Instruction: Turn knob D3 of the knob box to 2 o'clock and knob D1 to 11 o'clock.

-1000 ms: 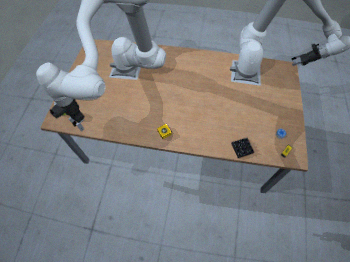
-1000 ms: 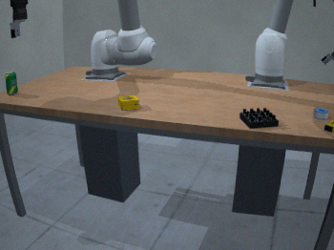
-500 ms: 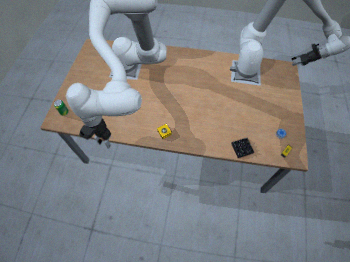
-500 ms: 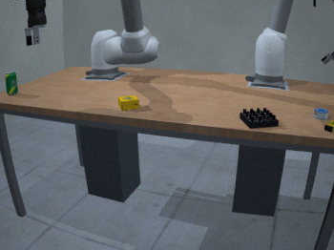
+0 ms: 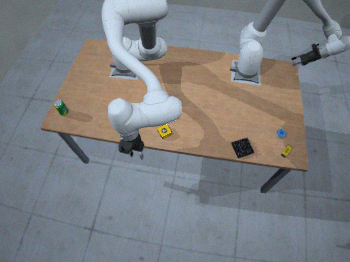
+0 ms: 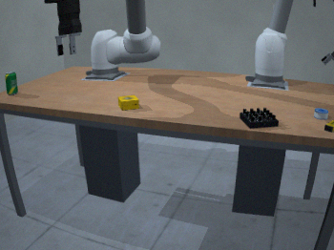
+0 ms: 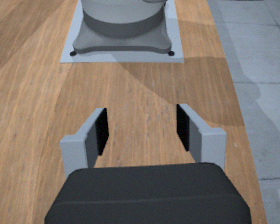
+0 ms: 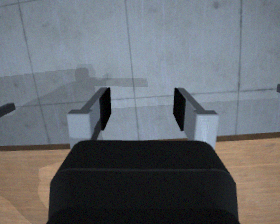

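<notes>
The knob box (image 5: 242, 147) (image 6: 257, 119) is black, with rows of upright black knobs, and sits near the table's front edge, right of the middle in the top and exterior views. Its marks, knob pointings and socket are too small to tell. It is not in either wrist view. My right gripper (image 5: 137, 155) (image 6: 66, 50) (image 8: 142, 100) is open and empty, up in the air near the front edge, well left of the knob box. My left gripper (image 5: 296, 61) (image 6: 327, 58) (image 7: 142, 120) is open and empty, above the back right of the table, far from the knob box.
A yellow box (image 5: 164, 131) (image 6: 128, 102) with a round top feature stands left of the knob box. A green can (image 5: 61, 107) (image 6: 11, 83) stands at the far left. A blue round object (image 5: 281, 133) (image 6: 321, 114) and a small yellow-black block (image 5: 286, 151) (image 6: 329, 126) lie right of the knob box.
</notes>
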You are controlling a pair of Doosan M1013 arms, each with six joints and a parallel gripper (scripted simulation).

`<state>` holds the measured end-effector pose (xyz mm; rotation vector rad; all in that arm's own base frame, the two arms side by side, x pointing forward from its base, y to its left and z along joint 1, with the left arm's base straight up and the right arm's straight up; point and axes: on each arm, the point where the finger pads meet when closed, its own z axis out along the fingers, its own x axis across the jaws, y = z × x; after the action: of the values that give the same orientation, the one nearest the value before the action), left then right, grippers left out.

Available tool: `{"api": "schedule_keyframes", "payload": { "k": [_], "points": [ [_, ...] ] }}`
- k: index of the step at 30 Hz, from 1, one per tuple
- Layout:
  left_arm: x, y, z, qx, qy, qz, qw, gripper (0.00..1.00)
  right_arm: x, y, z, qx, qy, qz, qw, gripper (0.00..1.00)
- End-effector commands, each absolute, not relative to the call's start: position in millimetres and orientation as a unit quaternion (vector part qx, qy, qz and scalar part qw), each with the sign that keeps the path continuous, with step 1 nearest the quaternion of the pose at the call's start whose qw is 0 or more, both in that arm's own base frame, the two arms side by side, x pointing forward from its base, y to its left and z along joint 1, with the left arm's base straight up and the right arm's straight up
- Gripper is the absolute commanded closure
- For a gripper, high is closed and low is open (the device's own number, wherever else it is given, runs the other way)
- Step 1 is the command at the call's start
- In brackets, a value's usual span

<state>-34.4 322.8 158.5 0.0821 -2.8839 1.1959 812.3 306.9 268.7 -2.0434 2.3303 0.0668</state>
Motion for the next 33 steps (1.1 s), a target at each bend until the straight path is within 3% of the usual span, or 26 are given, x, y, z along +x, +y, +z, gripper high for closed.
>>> {"api": "schedule_keyframes", "payload": {
  "k": [1,33],
  "points": [
    [-34.4,323.0,158.8,0.026,-0.924,0.383,0.009,0.0,814.3,324.2,265.9,-0.665,0.746,0.021,0.021,0.0],
    [-34.4,323.0,158.8,0.026,-0.924,0.383,0.009,0.0,719.8,688.3,162.6,-0.783,0.622,0.009,0.006,0.0]
  ]
}}
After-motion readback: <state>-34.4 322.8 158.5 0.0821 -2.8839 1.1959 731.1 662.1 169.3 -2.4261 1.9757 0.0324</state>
